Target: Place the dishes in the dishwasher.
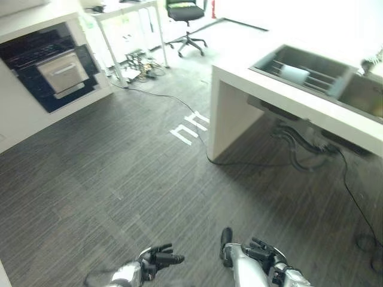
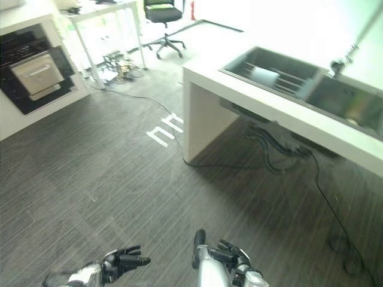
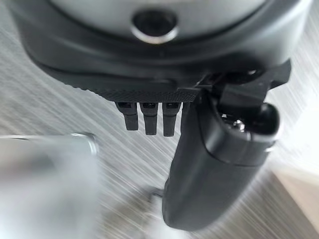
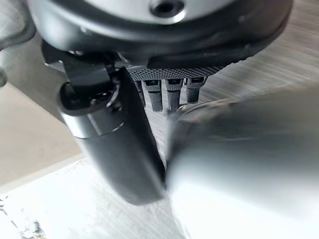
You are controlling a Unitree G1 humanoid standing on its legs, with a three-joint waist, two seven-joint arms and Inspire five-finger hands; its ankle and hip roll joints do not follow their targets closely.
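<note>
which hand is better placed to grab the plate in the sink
Right, probably: the plate stands in the sink on the robot's right, nearer the right hand than the left hand. Both hang empty, far off.

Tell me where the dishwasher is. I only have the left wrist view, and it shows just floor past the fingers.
Observer: The dishwasher is across the floor, ahead on the robot's left, set in a white cabinet.
Operator: And the dishes?
Observer: A pale plate stands in the sink, in the counter ahead on the right.
Operator: Is the right hand carrying anything?
Observer: No. The right hand hangs low over the floor, fingers relaxed and empty.
</note>
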